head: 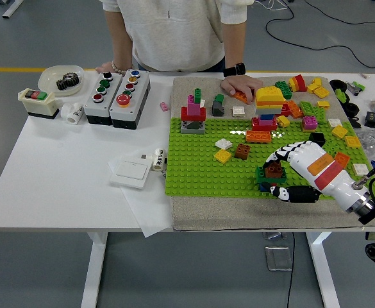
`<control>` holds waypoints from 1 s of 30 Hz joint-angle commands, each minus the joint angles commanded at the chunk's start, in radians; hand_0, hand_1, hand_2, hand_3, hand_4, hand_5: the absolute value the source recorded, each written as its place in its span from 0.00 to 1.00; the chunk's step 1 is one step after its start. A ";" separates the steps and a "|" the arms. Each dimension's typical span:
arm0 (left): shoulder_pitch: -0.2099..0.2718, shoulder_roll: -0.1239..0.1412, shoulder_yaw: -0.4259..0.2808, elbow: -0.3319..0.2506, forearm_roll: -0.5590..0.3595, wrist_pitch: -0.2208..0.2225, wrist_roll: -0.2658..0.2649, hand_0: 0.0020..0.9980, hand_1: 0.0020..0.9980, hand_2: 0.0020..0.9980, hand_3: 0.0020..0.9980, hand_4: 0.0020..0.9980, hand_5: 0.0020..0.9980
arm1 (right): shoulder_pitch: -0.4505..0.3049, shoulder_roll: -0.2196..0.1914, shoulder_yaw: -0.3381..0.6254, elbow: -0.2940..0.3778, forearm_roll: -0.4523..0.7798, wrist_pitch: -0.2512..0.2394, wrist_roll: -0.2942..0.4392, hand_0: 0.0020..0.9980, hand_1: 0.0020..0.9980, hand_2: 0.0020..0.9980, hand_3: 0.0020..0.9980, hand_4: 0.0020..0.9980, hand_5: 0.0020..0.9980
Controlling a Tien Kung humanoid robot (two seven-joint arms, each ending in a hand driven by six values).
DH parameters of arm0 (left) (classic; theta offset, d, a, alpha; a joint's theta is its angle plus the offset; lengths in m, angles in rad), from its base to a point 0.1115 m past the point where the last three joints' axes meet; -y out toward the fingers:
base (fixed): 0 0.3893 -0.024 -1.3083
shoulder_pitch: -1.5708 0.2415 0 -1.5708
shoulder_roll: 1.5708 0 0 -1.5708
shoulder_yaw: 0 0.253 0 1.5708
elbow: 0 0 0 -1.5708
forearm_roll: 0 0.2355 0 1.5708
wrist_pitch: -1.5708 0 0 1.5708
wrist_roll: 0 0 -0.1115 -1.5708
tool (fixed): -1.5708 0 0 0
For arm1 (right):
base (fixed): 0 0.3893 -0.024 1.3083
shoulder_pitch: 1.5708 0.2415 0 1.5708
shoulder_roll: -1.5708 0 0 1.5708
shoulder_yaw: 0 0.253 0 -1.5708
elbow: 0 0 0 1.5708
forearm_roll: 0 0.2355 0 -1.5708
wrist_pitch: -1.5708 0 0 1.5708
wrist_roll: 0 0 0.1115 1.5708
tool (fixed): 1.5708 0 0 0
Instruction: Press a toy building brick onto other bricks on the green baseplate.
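The green baseplate (pixel 193 167) lies on a beige mat at the table's right half. Near its front right edge a brown brick (pixel 274 169) sits on top of a low stack of green and blue bricks (pixel 262 178). My right hand (pixel 279 175), white and black, comes in from the lower right and brackets that stack. Its fingers (pixel 275 156) arch over the far side of the brown brick, and the thumb (pixel 288 192) lies in front of the stack. I see no firm grasp. My left arm is out of view.
A person stands at the far side, one hand (pixel 240 84) resting on the mat by an orange brick. A yellow-orange tower (pixel 269 102), a red-magenta tower (pixel 193 115) and several small bricks stand on the plate. Loose bricks (pixel 315 96) lie back right, button boxes (pixel 116 90) and a switch plate (pixel 131 172) left.
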 joint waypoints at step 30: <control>-0.005 0.000 0.002 -0.001 -0.002 0.000 -0.001 0.49 0.60 0.76 0.79 0.82 0.83 | -0.001 0.003 0.004 -0.027 0.009 -0.002 0.011 0.42 0.47 0.52 0.53 0.71 0.51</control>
